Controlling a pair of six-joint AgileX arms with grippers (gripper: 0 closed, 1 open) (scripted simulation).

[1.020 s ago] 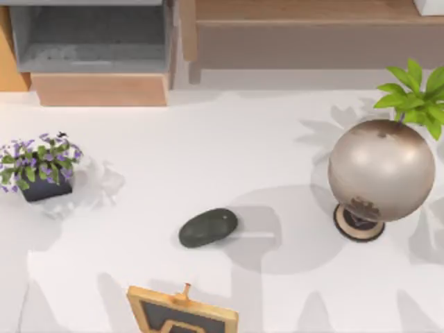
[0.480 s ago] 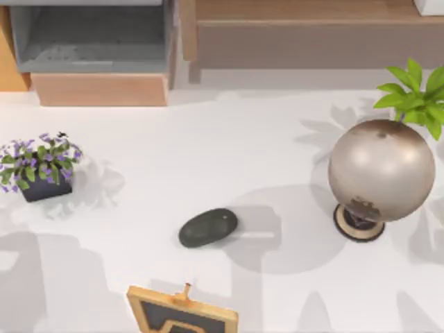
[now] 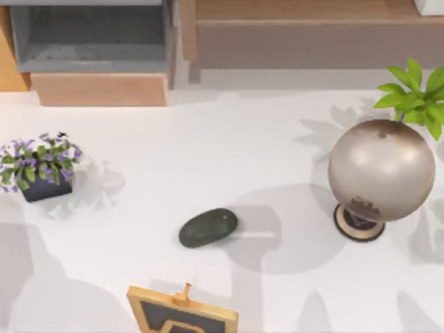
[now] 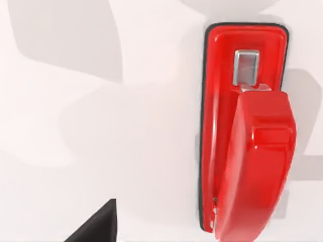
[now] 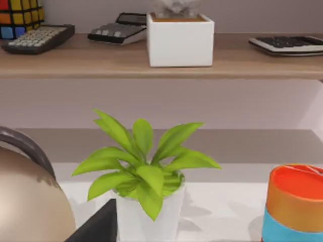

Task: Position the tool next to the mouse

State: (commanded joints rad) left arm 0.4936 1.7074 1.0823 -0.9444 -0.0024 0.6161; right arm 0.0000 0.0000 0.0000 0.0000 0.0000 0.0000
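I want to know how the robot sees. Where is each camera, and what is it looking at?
Top view: above the table, looking down at the mouse, sphere and flowers; shadows cross the table.
Left wrist view: on the left arm, looking down at the red tool; a dark corner of the arm.
Right wrist view: on the right arm, facing a shelf.
Shared: the green plant and sphere.

Bright red tool (image 4: pixel 242 151), dark grey-green mouse (image 3: pixel 207 227)

No readable text, labels or numbers.
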